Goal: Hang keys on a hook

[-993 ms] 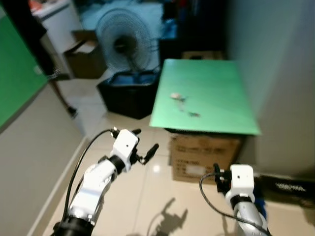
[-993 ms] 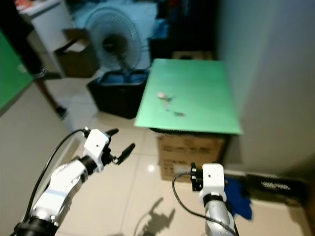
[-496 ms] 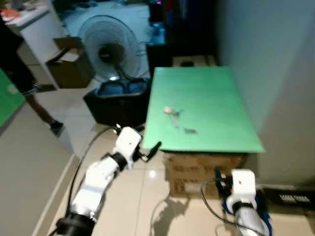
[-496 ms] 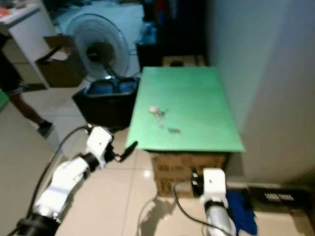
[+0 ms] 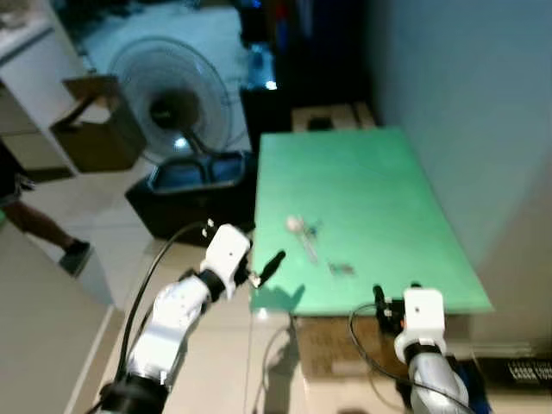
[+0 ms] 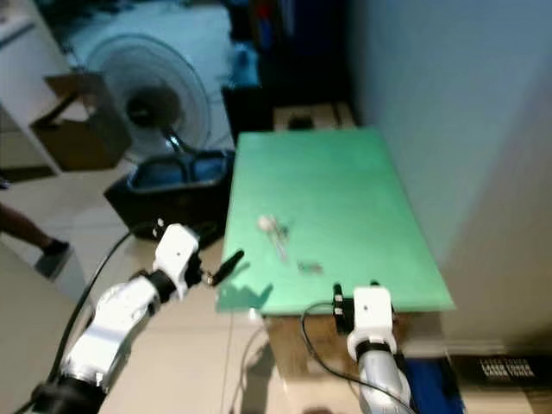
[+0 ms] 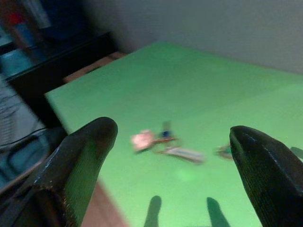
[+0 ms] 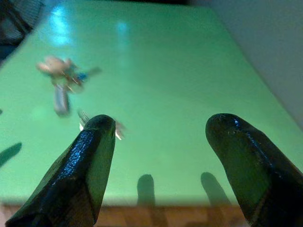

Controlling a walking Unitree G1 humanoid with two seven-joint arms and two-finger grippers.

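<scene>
**Keys lie on the green tabletop, both claws empty and spread**

Here the keys [image 5: 304, 235] lie on the green tabletop [image 5: 371, 190], left of its middle, a small bunch with a pale round fob at one end and a blade pointing toward the near edge. A second small metal piece [image 5: 341, 269] lies on the tabletop just beside the keys, nearer the front edge; it is too blurred to say what it is.

The left claw [image 5: 263, 263] hangs off the tabletop's near left corner, above the floor, with its fingers spread apart and nothing between them. In the left wrist view the two black fingers [image 7: 80, 156] frame the keys [image 7: 158, 142], which lie well apart from them on the green surface.

The right claw [image 5: 395, 297] sits at the tabletop's front edge, to the right of the keys, its fingers likewise apart and empty. In the right wrist view its fingers [image 8: 87, 161] stand wide, with the keys [image 8: 61, 78] farther in on the tabletop and the small metal piece [image 8: 99, 124] close behind one fingertip.

Beyond the tabletop's far left corner stands a fan [image 5: 168, 103] over a dark bin [image 5: 185, 190], with an open cardboard box [image 5: 90, 121] farther left of those. A grey wall [image 5: 466, 112] runs along the tabletop's right side. A person's leg and shoe [image 5: 52, 246] show on the floor well to the left of the tabletop.
</scene>
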